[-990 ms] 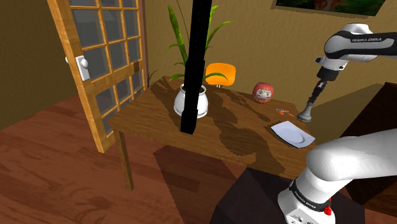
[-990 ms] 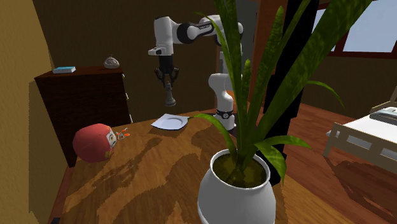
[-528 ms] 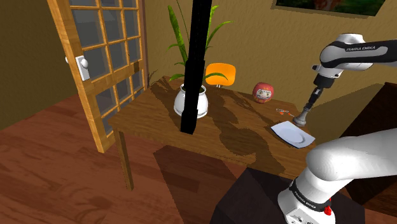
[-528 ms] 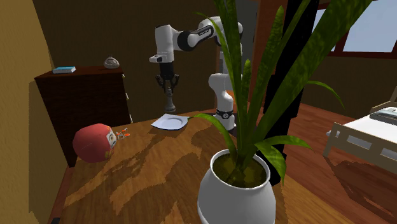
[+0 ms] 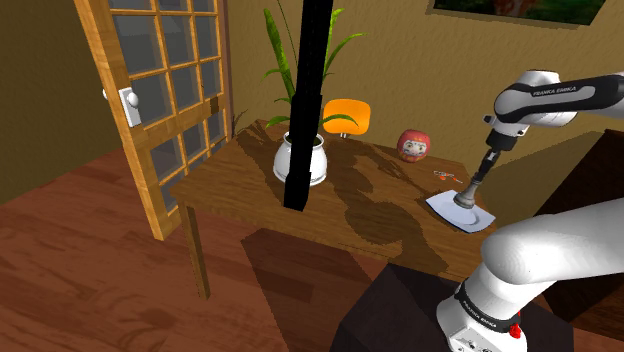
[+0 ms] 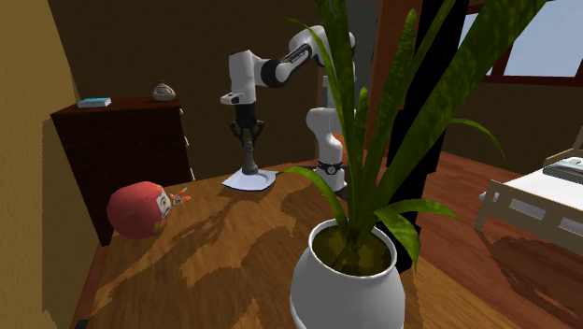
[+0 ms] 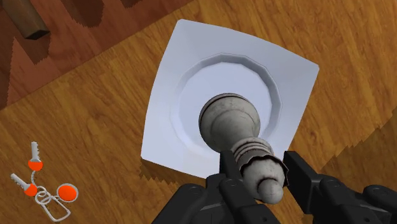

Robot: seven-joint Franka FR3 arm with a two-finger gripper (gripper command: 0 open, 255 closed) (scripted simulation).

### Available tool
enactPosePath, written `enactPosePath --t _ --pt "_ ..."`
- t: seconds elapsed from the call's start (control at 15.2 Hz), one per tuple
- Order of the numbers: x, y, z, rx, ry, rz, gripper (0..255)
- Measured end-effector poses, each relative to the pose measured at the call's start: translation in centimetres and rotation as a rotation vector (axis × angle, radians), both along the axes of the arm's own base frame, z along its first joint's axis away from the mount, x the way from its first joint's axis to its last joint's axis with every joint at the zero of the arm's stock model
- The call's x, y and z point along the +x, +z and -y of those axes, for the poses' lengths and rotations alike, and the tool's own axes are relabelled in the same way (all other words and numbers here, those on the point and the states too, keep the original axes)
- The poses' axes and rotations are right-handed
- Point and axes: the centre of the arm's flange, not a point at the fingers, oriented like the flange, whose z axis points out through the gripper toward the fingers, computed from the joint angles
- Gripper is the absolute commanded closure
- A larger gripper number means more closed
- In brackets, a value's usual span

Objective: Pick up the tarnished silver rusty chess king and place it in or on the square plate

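Shoulder view, progress: the king (image 5: 467, 190) is in the gripper (image 5: 477, 175) and right over the plate (image 5: 441, 207). The pick looks done; letting go is what's left.
Shoulder view, arm: the arm (image 5: 548, 93) stretches out level, then the wrist drops straight down, so the gripper points at the plate below it.
Second exterior view, king: the king (image 6: 248, 157) hangs upright under the gripper (image 6: 247, 134), its base at the plate (image 6: 267, 180); touching or just above, that cannot be told.
Second exterior view, arm: elbow high, hand vertical above the plate.
Wrist view, gripper: the gripper (image 7: 262, 173) has its fingers (image 7: 313, 184) clamped on the king's (image 7: 230, 122) narrow upper stem, one each side.
Wrist view, plate: the plate (image 7: 186, 69) lies dead ahead of the fingers, the king's base over its round well.
Wrist view, keys: the keys (image 7: 39, 186), with orange tags, lie well to one side of the gripper, apart from the plate.
Remaining, a judgement: part the fingers, then lift clear without tipping the king.
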Motion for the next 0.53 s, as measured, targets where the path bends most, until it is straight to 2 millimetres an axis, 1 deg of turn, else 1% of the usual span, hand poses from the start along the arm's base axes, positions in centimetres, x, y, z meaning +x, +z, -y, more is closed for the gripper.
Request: enactPosePath --t 0.33,0.53 --pt "0.1 -2.7 0.0 0.000 0.000 0.000 255" --pt "0.1 -3.2 0.0 0.000 0.000 0.000 255"
